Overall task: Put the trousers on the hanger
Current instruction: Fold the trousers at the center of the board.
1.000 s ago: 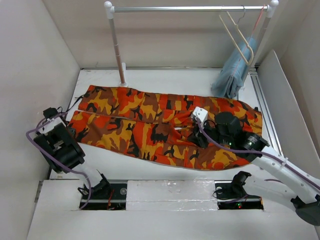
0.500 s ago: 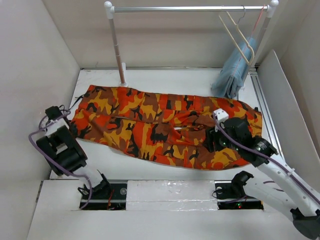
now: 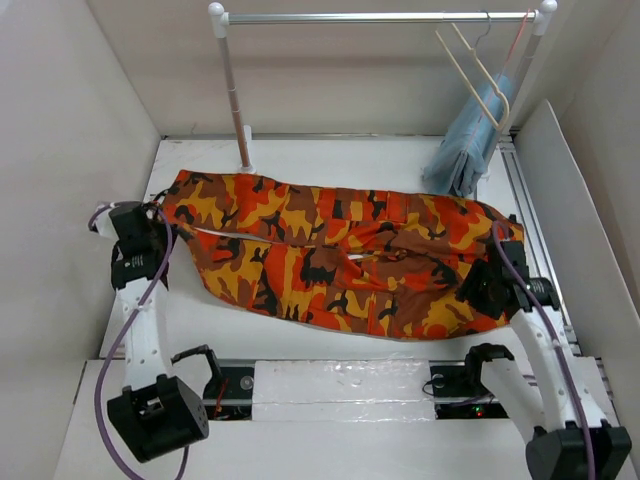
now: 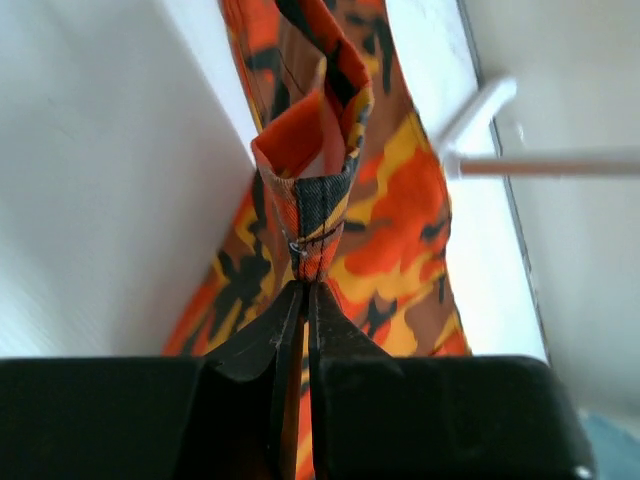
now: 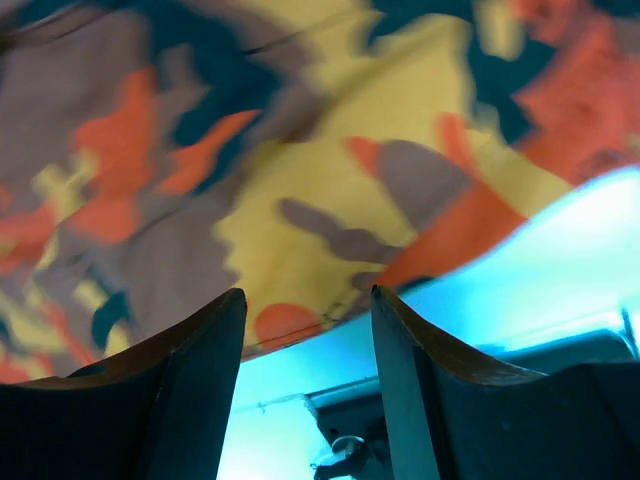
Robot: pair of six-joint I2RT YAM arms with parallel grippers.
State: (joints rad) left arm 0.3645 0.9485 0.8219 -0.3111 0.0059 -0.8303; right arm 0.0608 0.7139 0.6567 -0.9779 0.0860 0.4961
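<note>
Trousers (image 3: pixel 340 255): matt woven cloth. Rail (image 3: pixel 380 17): glossy metal. Hanger (image 3: pixel 468 80): smooth, metal hook. Worktop (image 3: pixel 330 160): matt white. Left tool (image 4: pixel 304 292): matt black plastic.

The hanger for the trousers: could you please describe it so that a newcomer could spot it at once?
Follow the metal rail at the back to its right end, where two hangers hang, with the light blue garment below them. The hanger is the thin cream triangle on the left; the pinkish-red hanger is its only neighbour.

1. I see bare table (image 3: pixel 340 160) behind the trousers (image 3: pixel 330 250), open between the rack post (image 3: pixel 233 100) and the hanging blue garment (image 3: pixel 462 155).
2. The side walls (image 3: pixel 70 150) stand close beside both ends of the trousers.
</note>
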